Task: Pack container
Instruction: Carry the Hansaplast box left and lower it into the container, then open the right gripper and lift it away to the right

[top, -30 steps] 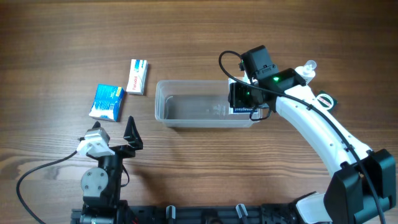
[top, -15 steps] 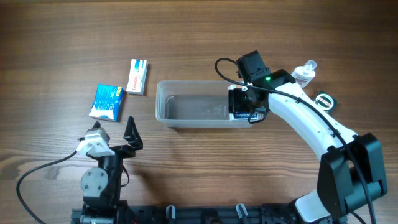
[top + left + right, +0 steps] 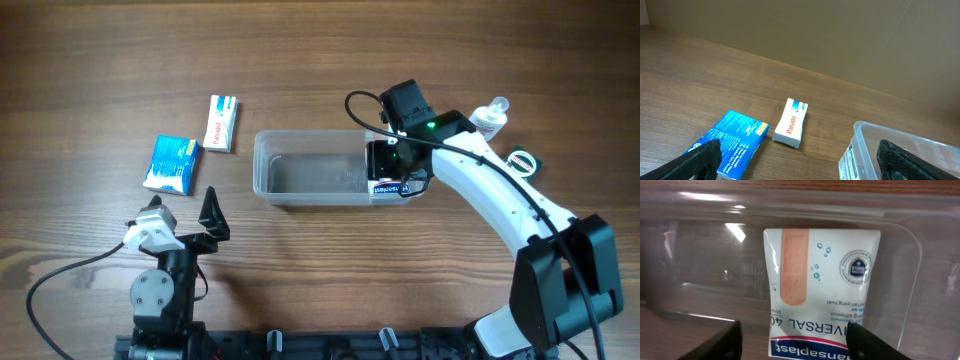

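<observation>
Brown wood-grain table, and the clear container [image 3: 262,170] sits near the middle, long side running left to right. Inside, at its right end, a plaster box [image 3: 822,280] lies face up. The right gripper [image 3: 392,165] hangs just over it with its fingers spread, one of them clear of the box. The left gripper [image 3: 182,212] waits near the front edge, fingers wide apart, holding nothing. Left of the container lie a blue box [image 3: 172,163] and a white Panadol box [image 3: 221,122]. A small bottle [image 3: 488,118] stands off to the right.
</observation>
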You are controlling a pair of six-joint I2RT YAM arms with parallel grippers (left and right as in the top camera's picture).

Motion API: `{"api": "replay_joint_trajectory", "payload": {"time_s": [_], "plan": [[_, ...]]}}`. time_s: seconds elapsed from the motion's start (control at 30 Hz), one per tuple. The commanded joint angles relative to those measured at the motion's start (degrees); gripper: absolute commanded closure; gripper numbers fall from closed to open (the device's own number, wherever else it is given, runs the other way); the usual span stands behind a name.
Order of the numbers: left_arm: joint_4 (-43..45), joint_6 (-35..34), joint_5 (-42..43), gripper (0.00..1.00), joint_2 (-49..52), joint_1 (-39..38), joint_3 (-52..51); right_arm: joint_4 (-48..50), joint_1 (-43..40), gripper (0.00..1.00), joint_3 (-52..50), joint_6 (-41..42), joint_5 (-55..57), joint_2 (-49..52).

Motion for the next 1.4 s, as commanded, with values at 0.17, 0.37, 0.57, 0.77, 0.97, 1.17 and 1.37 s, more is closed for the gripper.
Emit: {"api": "replay_joint_trajectory", "payload": {"time_s": [0.17, 0.37, 0.57, 0.77, 0.97, 1.17, 1.37], "plan": [[0.2, 1.3, 0.5, 0.00, -0.1, 0.3, -0.4, 0.3, 3.3, 0.96, -0.3, -0.2, 6.3, 0.8], [0.2, 1.3, 0.5, 0.00, -0.1, 0.3, -0.4, 1.6, 3.3, 0.95, -1.6, -0.2, 8.4, 3.7], [0.2, 1.3, 0.5, 0.00, -0.1, 0.3, -0.4, 2.9, 3.3, 0.96, -1.6, -0.3, 8.1, 9.7], [0.2, 1.3, 0.5, 0.00, -0.1, 0.3, -0.4, -1.7, 3.3, 0.92, 7.3, -2.3, 8.1, 3.5], [0.2, 1.3, 0.5, 0.00, -0.1, 0.3, -0.4, -10.6, 1.6, 0.78, 19.4, -3.0, 10.0, -7.6], [0.2, 1.3, 0.5, 0.00, -0.1, 0.3, -0.4, -20.4, -14.0, 0.00, 19.6, -4.3, 11.8, -22.2], [0.2, 1.3, 0.5, 0.00, -0.1, 0.3, -0.4, -22.1, -19.8, 0.00, 19.6, -4.7, 11.8, -26.9]]}}
